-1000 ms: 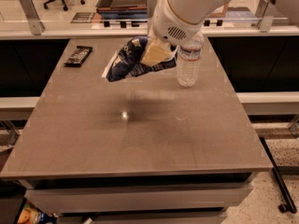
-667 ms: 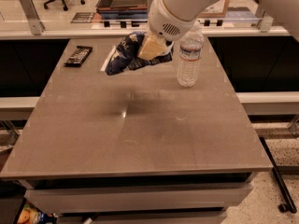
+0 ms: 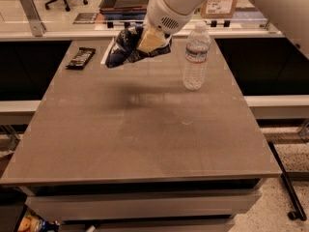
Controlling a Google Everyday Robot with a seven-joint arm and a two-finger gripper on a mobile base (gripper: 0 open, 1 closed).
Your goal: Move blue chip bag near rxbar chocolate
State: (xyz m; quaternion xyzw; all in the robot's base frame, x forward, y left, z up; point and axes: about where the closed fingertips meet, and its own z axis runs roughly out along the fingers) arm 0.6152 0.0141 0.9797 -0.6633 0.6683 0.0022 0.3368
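While the gripper (image 3: 150, 41) pinches the crinkled dark blue foil chip bag (image 3: 121, 51) in its fingers, well above the brown table (image 3: 145, 144), the bag hangs near the right of the small flat black rxbar chocolate (image 3: 80, 57). Its long side points toward that bar.

**Open lane to the bar, bottle on the other side**

The gripper (image 3: 150, 38) hangs over the far part of the table (image 3: 145, 144), clamped on the blue chip bag (image 3: 123, 52), which is held off the surface. Only bare tabletop lies between the bag and the rxbar chocolate (image 3: 80, 57) near a far corner. On the gripper's other side a water bottle (image 3: 196, 57) stands upright, near the arm, the one obstacle on the table. The middle and near half of the table lie open.
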